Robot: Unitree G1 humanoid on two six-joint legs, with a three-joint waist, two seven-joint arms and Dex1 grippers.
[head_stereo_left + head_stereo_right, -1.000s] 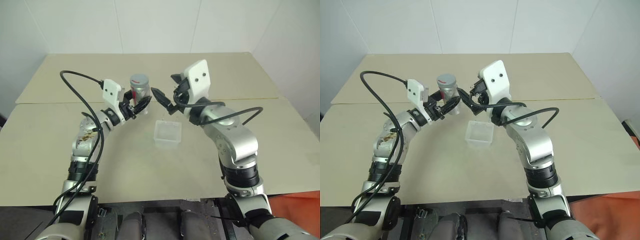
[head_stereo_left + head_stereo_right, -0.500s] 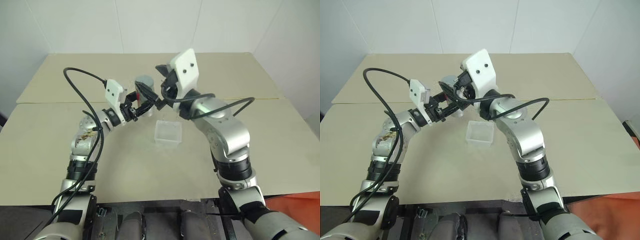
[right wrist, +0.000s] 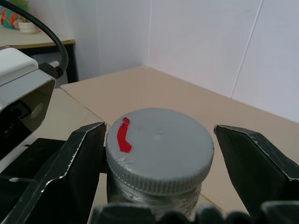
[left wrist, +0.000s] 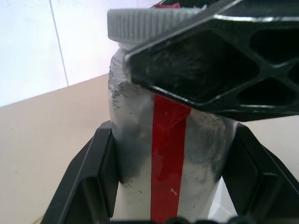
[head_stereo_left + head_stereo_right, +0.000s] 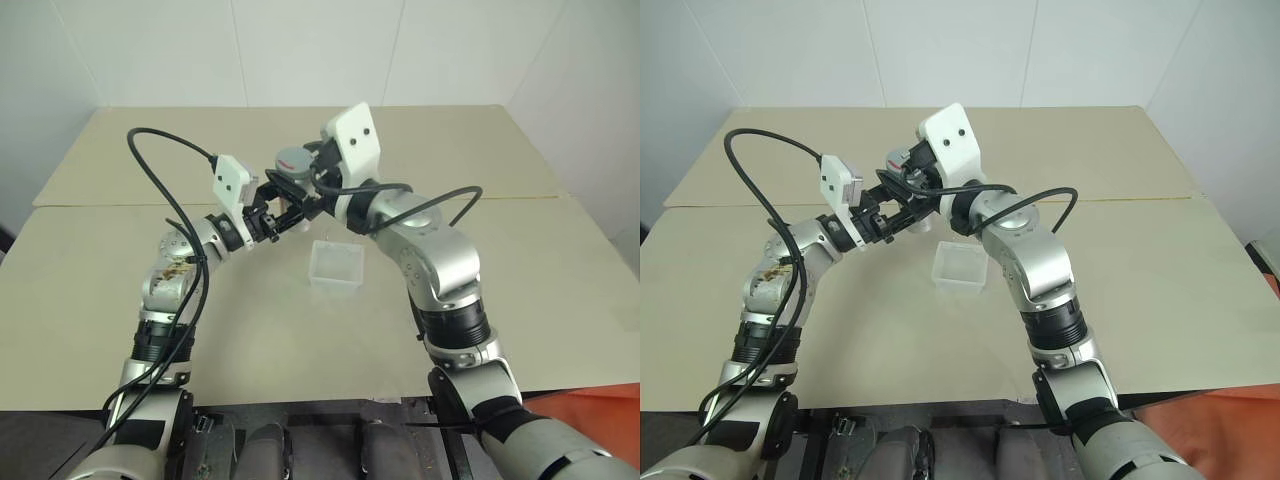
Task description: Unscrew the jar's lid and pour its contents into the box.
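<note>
The jar point(image 4: 168, 154), silvery with a red stripe down its side, is held upright above the table, and my left gripper point(image 5: 282, 212) is shut on its body. Its grey ribbed lid point(image 3: 159, 149), marked with a red dab, sits on top of it. My right gripper point(image 3: 159, 137) is open and straddles the lid from the side. One finger point(image 3: 86, 154) lies against the lid's rim while the other finger point(image 3: 247, 154) stands a little off it. The clear plastic box point(image 5: 336, 266) rests on the table just below and to the right of the jar.
Two beige tabletops point(image 5: 110, 300) meet at a seam point(image 5: 100, 206) running across behind the box. White walls close the far side and the right corner. Black cables point(image 5: 160, 150) loop off my left arm.
My right gripper has swung left from beside the jar to its top, its fingers now on either side of the lid. The left gripper and jar have stayed about where they were.
</note>
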